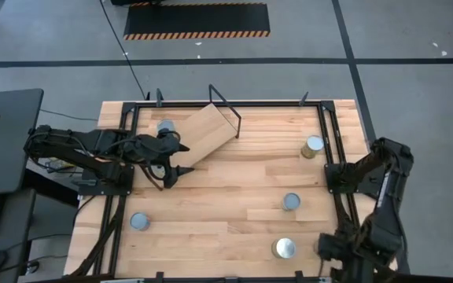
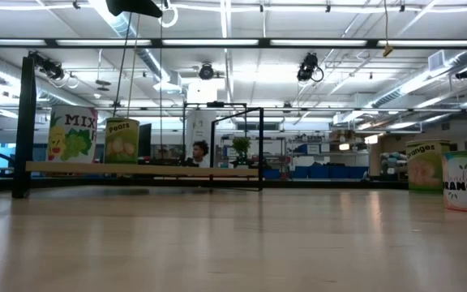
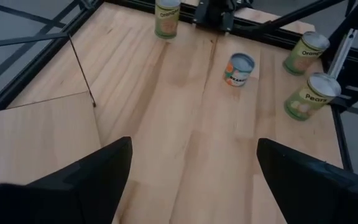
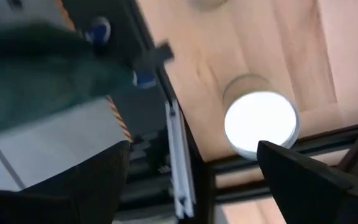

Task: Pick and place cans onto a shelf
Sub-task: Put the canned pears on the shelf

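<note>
The shelf (image 1: pixel 208 130), a light-wood board in a black wire frame, lies askew near the far-left corner of the table (image 1: pixel 234 177); every place here is told from it. The left gripper (image 1: pixel 178 157) hangs at the shelf's near-left edge, its fingers spread wide with nothing between them. In the left wrist view the board's corner (image 3: pixel 39 134) sits just beside those fingers, with bare planks ahead.

One can (image 1: pixel 166 126) stands just left of the board. Four more stand well apart from the shelf: one (image 1: pixel 314 145) to its right by the table's right rail, one (image 1: pixel 291 201) toward the middle right, one (image 1: pixel 284 248) at the near edge, and one (image 1: pixel 139 222) toward the near-left. The stretch between the shelf and these cans is open wood.

The right gripper (image 1: pixel 328 250) is moving at the near-right corner, fingers spread and empty, beside a white-topped can (image 4: pixel 260 122) at the table's frame.
</note>
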`<state>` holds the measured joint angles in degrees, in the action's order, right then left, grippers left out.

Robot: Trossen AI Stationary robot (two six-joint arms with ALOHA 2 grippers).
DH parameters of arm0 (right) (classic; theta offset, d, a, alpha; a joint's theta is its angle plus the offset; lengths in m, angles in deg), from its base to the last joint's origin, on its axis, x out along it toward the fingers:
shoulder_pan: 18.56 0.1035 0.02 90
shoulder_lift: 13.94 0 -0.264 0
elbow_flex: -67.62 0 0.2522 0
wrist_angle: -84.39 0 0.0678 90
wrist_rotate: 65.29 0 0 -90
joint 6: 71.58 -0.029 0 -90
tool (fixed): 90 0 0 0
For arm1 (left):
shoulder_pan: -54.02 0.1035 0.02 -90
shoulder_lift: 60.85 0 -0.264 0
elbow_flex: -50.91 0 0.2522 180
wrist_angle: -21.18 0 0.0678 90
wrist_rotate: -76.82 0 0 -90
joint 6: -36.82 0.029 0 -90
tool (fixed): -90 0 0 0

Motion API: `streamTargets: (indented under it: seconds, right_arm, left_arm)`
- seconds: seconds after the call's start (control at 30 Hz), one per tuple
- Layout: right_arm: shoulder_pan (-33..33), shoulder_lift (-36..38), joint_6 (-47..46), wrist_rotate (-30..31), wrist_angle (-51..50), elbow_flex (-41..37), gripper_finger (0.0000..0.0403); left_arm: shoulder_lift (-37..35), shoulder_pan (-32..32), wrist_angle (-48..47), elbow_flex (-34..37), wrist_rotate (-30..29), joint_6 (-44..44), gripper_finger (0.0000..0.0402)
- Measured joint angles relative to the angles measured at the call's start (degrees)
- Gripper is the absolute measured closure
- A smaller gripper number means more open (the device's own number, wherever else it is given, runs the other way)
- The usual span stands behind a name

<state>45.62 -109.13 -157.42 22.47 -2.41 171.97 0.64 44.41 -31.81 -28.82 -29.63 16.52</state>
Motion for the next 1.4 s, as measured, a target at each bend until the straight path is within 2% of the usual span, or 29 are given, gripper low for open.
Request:
streamTargets:
  seconds: [0.13, 0.23, 0.3, 0.37, 0.53, 0.67, 0.8, 0.97, 1.17, 1.4]
  right_arm:
    - [1.9, -1.5, 3.7, -3.3, -0.2, 0.0, 0.0043]
    - [1.7, -2.3, 0.6, -6.8, -1.8, 0.0, 0.0044]
    - [1.1, -2.3, -1.2, -5.7, -2.1, -0.1, 0.0045]
    - [0.1, -2.3, 0.0, -1.8, -2.2, -0.1, 0.0048]
    - [-4.0, -2.3, 20.0, 7.9, -0.3, -0.1, 0.005]
    - [-10.0, -2.3, 34.0, 10.0, 0.7, -2.1, 0.0045]
    - [-16.5, -2.3, 43.4, 7.8, 6.1, -5.4, 0.0029]
    - [-21.6, -2.3, 57.7, 0.8, 15.7, -9.4, 0.0009]
    - [-22.4, -2.3, 71.5, -0.4, 17.4, -10.9, 0.0007]
    - [-21.8, -2.3, 81.7, -1.3, 21.2, -14.5, 0.0009]
  left_arm:
    - [0.0, 0.0, 0.1, 0.0, -2.5, 0.0, 0.0049]
    - [0.0, 0.1, 0.1, 0.0, -3.9, -0.1, 0.0049]
    - [0.0, 0.1, 0.3, 0.0, -3.3, -0.1, 0.0049]
    - [0.0, 0.0, 0.5, 0.0, -2.3, 0.0, 0.0049]
    - [0.0, 0.0, 1.8, 0.0, -2.0, 0.0, 0.0049]
    - [0.0, 0.0, 1.5, 0.0, -1.6, -0.7, 0.0049]
    - [0.0, 0.0, 0.9, 0.0, 0.8, -2.4, 0.0049]
    - [0.0, 0.0, 0.4, 0.0, 3.2, -2.5, 0.0049]
    - [0.0, 0.0, -0.4, 0.0, 3.2, -2.7, 0.0049]
    - [0.0, 0.0, -0.4, 0.0, 3.2, -3.0, 0.0049]
